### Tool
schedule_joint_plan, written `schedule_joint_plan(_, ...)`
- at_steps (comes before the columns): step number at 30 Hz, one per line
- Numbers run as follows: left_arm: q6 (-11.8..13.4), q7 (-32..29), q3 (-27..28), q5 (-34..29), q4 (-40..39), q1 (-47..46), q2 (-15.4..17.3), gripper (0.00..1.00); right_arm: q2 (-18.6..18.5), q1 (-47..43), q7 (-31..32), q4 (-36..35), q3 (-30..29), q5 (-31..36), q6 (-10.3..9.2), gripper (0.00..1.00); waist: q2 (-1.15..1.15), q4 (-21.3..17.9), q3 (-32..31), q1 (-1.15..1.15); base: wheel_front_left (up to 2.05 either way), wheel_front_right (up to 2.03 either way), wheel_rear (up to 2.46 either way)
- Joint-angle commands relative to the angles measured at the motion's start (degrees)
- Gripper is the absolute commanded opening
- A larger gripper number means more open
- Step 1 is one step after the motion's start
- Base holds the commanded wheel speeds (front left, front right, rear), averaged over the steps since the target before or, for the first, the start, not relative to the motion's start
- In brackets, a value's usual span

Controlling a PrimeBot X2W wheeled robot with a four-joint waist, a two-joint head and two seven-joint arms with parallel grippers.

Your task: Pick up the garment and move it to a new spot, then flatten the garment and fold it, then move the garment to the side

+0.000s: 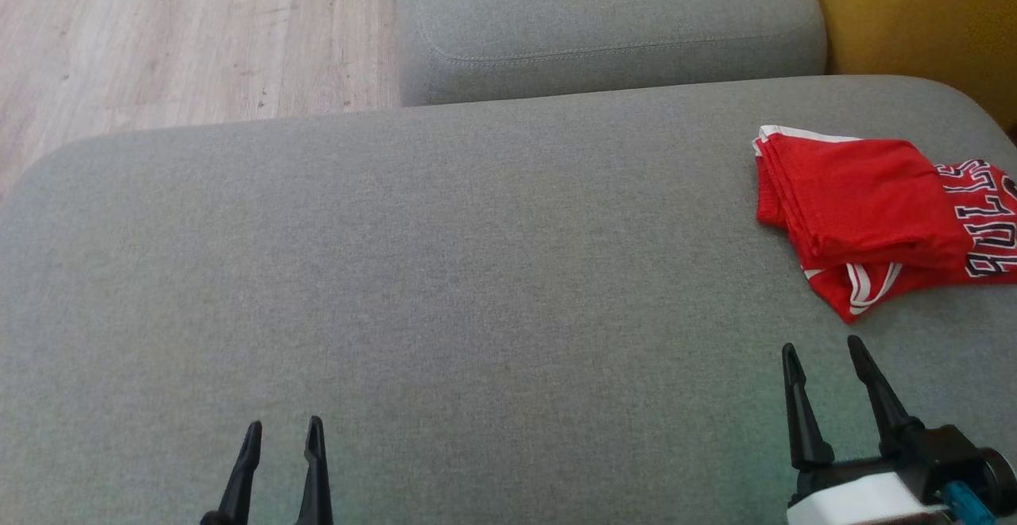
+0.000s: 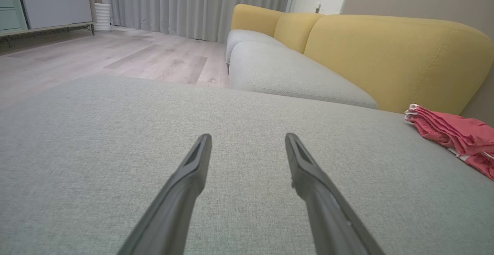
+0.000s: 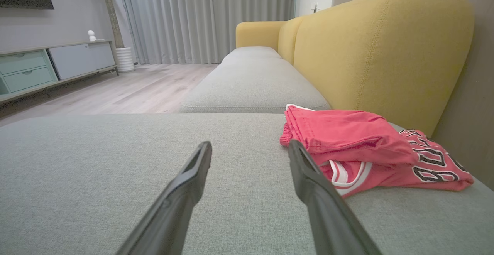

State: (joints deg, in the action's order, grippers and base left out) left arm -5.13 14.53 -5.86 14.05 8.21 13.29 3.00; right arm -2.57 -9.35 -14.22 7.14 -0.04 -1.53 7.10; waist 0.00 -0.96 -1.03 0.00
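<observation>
Red garment (image 1: pixel 866 215) lies folded at three o'clock on the grey sofa (image 1: pixel 477 271); left pincer (image 1: pixel 284 424) and right pincer (image 1: pixel 822 344) gape, empty.

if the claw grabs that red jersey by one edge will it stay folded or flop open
Probably floppy: the jersey lies in soft, loose layers, so a one-edge lift would likely unfold it. It looks thin, so likely light. Pushed, it would probably bunch rather than slide on the woven cushion.
</observation>
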Motion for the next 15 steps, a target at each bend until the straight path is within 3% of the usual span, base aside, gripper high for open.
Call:
schedule_joint_plan(1,-0.3,0.5,1.7,-0.6,-1.4,-2.6,-0.1,1.00,-0.3,1.2,-0.8,-1.8,1.5,-0.6,0.39,1.00,0.00,-0.1,0.0,0.00,0.00,0.00,0.00)
schedule_joint_plan(5,-0.4,0.5,1.9,-0.5,-1.5,-2.5,-0.1,1.00,-0.3,1.0,-0.8,-1.8,1.6,-0.9,0.39,1.00,0.00,-0.3,-0.1,0.00,0.00,0.00,0.00)
schedule_joint_plan(6,-0.2,0.5,2.1,-0.3,-1.3,-2.3,-0.1,0.00,-0.3,1.0,-0.8,-1.8,1.8,-1.0,0.39,0.00,0.00,-0.4,-0.2,0.00,0.00,0.00,0.00)
schedule_joint_plan(10,-0.4,-0.3,0.1,0.4,2.8,0.3,-0.1,0.00,0.0,-0.8,0.1,2.6,0.3,-0.8,-0.01,0.00,0.00,-0.4,-0.2,0.00,0.00,0.00,0.00)
schedule_joint_plan(15,-0.4,-1.0,0.4,3.7,2.8,-0.4,0.1,0.00,-0.2,-0.3,0.7,2.6,0.3,-4.8,0.01,0.00,0.00,-0.3,-0.1,0.00,0.00,0.00,0.00)
